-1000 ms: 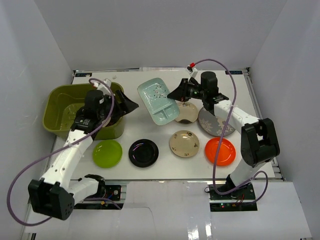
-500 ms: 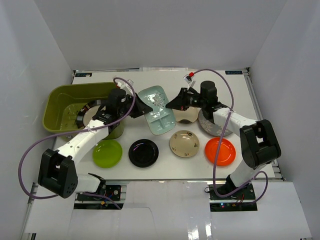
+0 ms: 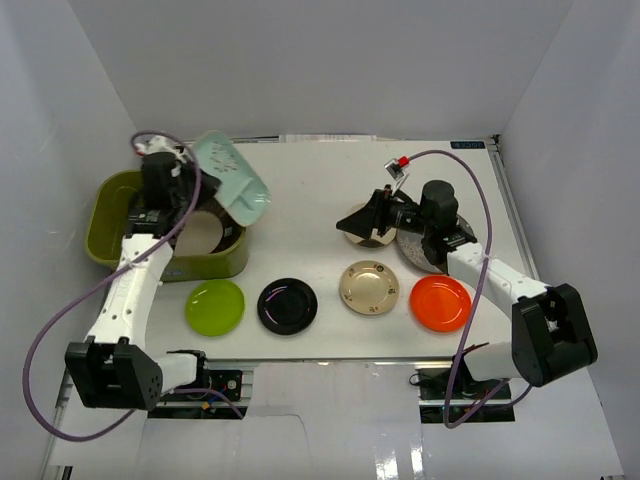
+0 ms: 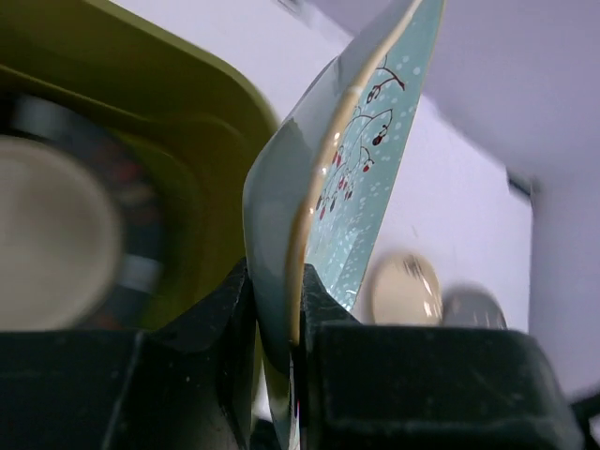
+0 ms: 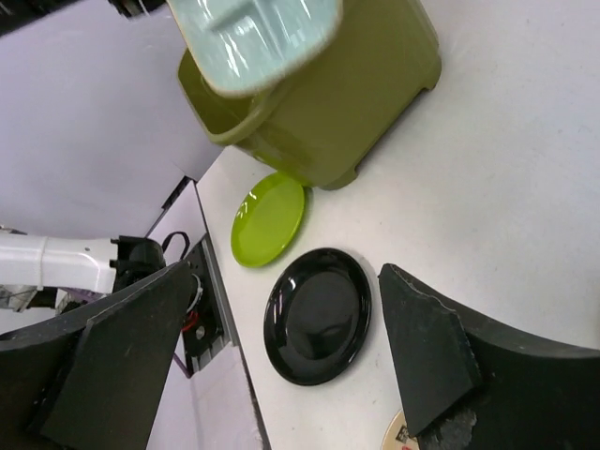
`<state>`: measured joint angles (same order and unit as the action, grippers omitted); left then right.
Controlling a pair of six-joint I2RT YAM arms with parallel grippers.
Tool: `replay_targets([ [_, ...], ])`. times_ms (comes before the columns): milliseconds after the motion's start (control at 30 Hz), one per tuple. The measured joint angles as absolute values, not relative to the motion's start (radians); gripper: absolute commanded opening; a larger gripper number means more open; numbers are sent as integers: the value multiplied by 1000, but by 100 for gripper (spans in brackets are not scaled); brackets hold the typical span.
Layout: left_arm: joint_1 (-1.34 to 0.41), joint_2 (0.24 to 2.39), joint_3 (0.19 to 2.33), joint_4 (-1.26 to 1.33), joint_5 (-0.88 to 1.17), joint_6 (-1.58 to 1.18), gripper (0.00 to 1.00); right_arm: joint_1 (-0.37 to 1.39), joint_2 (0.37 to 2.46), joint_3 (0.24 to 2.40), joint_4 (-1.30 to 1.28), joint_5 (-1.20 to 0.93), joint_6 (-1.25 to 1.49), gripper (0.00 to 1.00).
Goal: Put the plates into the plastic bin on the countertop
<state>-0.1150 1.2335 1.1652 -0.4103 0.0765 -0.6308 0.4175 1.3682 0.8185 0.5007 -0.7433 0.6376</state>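
The pale teal tray (image 3: 232,180) hangs tilted over the far right corner of the olive plastic bin (image 3: 110,215), with my left gripper (image 3: 198,168) shut on its rim. In the left wrist view the tray (image 4: 356,169) stands on edge between the fingers (image 4: 225,319). A dark-rimmed cream plate (image 3: 205,232) lies inside the bin. My right gripper (image 3: 355,220) is open and empty above a cream plate (image 3: 372,235). On the countertop (image 3: 300,210) lie the lime plate (image 3: 214,306), black plate (image 3: 287,306), patterned cream plate (image 3: 369,287), orange plate (image 3: 440,302) and grey plate (image 3: 425,252).
White walls close in the countertop on three sides. In the right wrist view the black plate (image 5: 317,314) shows between the open fingers, with the lime plate (image 5: 269,217) and bin (image 5: 356,84) beyond. The right arm partly covers the grey plate.
The teal tray passed from the right gripper to the left, which closed on it and swung it left and up over the bin. The right gripper opened and drew back slightly.
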Motion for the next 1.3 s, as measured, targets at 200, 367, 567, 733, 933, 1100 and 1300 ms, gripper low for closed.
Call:
replay_targets([
  [200, 162, 1095, 1106, -445, -84, -670, 0, 419, 1322, 731, 466, -715, 598, 86],
  [367, 249, 1094, 973, -449, -82, -702, 0, 419, 1270, 681, 443, -672, 572, 86],
  [567, 283, 1320, 956, -429, -76, -710, 7, 419, 1202, 652, 397, -599, 534, 86],
  [733, 294, 1428, 994, -379, -15, -735, 68, 419, 1148, 643, 353, -540, 500, 86],
  [933, 295, 1442, 998, -354, -33, -711, 98, 419, 1132, 642, 324, -481, 478, 94],
  [1100, 293, 1446, 1029, -390, -158, -649, 98, 390, 1173, 641, 304, -410, 483, 97],
  [1300, 282, 1442, 1082, -421, -278, -603, 98, 250, 1208, 630, 286, -336, 538, 98],
])
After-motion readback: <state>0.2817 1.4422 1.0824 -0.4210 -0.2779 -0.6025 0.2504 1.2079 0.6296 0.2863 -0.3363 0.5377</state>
